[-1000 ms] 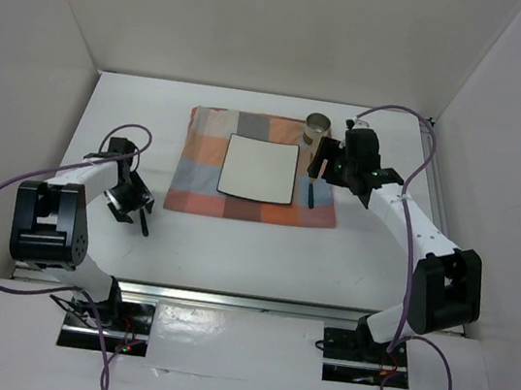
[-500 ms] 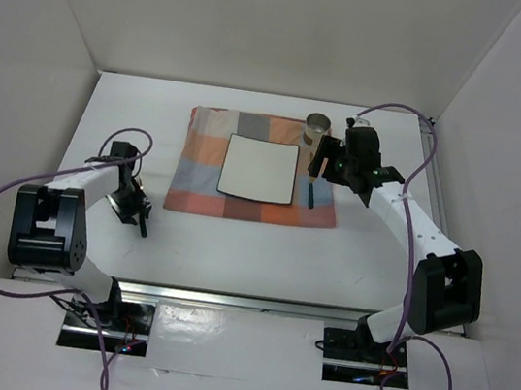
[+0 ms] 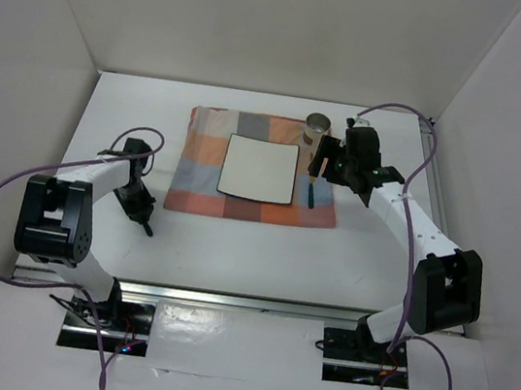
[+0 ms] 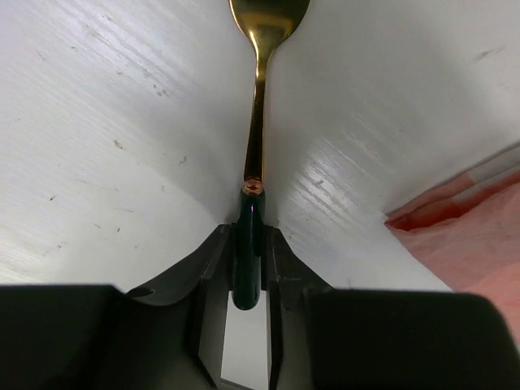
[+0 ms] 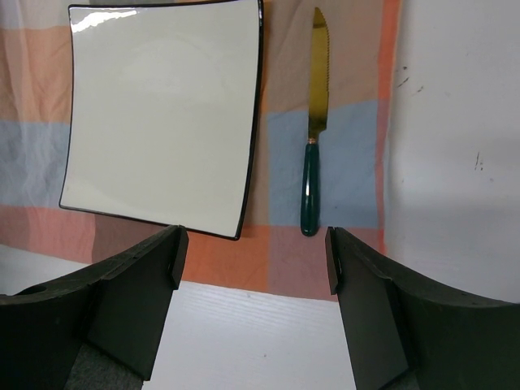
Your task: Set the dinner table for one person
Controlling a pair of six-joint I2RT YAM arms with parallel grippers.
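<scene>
A gold spoon point(image 4: 257, 114) with a dark green handle lies on the white dinner table point(image 3: 233, 250), left of the checked cloth point(image 3: 205, 162). My left gripper point(image 4: 250, 234) is low over it, and both fingers press the sides of the green handle. In the top view the left gripper point(image 3: 143, 215) sits by the cloth's near left corner. A white square plate point(image 3: 258, 168) rests on the cloth. Right of it lies a gold knife point(image 5: 314, 154) with a green handle. My right gripper point(image 5: 253, 244) hovers open above the cloth's right side, holding nothing.
A metal cup point(image 3: 318, 125) stands at the cloth's far right corner, close to the right gripper's head. White walls enclose the table on three sides. A metal rail point(image 3: 244, 303) runs along the near edge by the arm bases.
The left gripper's jaws have narrowed onto the spoon's handle, and the left arm has shifted slightly toward the cloth. The right arm has not moved.
</scene>
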